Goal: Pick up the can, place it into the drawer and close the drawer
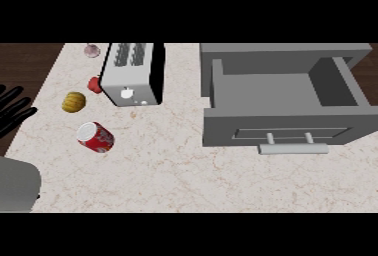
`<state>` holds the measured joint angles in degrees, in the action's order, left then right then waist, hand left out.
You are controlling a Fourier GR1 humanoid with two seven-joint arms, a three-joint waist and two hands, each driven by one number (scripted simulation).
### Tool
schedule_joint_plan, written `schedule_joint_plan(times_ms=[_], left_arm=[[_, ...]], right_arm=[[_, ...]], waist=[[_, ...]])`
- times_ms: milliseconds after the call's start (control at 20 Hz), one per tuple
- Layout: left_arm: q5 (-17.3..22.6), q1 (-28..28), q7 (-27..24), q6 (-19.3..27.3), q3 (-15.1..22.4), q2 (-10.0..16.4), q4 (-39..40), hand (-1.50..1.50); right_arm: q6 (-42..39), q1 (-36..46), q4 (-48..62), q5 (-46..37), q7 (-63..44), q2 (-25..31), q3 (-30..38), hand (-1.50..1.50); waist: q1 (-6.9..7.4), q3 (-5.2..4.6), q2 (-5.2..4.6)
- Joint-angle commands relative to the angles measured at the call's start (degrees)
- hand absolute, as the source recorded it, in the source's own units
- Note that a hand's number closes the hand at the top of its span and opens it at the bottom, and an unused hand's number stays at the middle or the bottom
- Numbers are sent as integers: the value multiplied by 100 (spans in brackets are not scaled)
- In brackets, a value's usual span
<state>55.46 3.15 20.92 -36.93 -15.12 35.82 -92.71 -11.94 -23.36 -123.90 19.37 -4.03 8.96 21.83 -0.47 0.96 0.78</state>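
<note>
Pick-up not yet begun: the red can [94,137] stands upright on the counter [184,175], well apart from the open drawer [280,122], while the left hand [15,107] rests at the left edge, fingers spread and empty, so the next move likely calls for reaching over and curling round the can.

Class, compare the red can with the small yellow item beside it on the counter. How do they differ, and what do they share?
Colour: the can is red with a pale end; the yellow item is golden-brown.
Shape: the can is a cylinder standing upright; the yellow item is a rounded lump.
Size: the can looks larger than the yellow item.
Both rest on the counter, left of the open drawer.
</note>
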Motion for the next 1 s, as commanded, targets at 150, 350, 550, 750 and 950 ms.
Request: schedule_joint_plan(times_ms=[150,350,550,750,950], left_arm=[[-298,485,102,180,12,-191,871,-150],[-346,669,256,-30,-9,-132,1263,-150],[-1115,600,-256,-63,69,-653,1309,-150],[-2185,1219,-765,140,341,-1018,2061,-150],[-2546,1155,-1237,-104,183,-1005,2551,-150]], right_arm=[[-315,-293,-271,433,-128,80,389,-150],[-315,-372,-264,200,9,-269,272,-150],[-624,-48,271,260,87,-58,555,-150],[-769,-12,347,265,138,-73,693,-150],[-1002,50,612,517,179,71,1142,-150]], waist=[[-72,-101,-85],[-43,-99,-82],[15,-97,-78],[-17,-98,-88],[1,-97,-82]])
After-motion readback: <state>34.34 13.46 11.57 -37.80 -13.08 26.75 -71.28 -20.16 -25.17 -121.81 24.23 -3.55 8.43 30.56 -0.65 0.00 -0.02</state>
